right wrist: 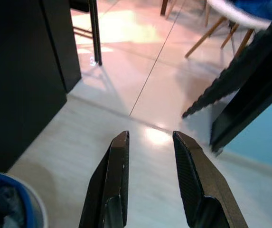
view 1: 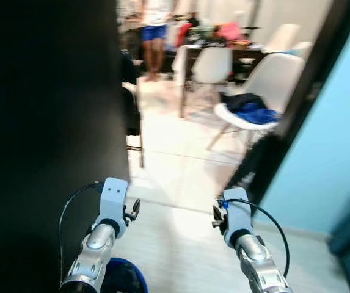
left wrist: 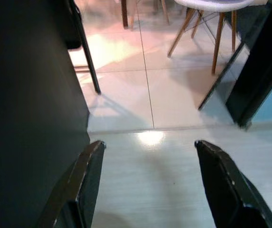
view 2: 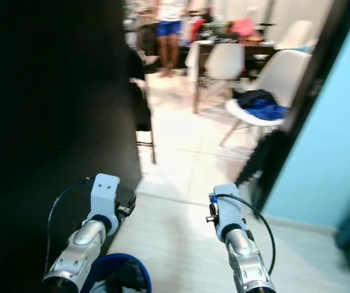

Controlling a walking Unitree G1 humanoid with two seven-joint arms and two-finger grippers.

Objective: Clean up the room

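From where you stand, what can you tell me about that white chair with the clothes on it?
The white chair stands past the doorway on the pale tiled floor, near the dining table. It has a smooth moulded shell, plastic by its look, on splayed wooden legs braced with thin metal rods. Dark and blue clothes lie heaped on its seat. Nothing else touches it.

A pale tiled floor (view 1: 181, 159) leads to a dark table (view 1: 223, 54) with white chairs (view 1: 266, 82) around it. By the doorway, a black door (view 1: 46, 140) and a light blue wall (view 1: 333, 140).
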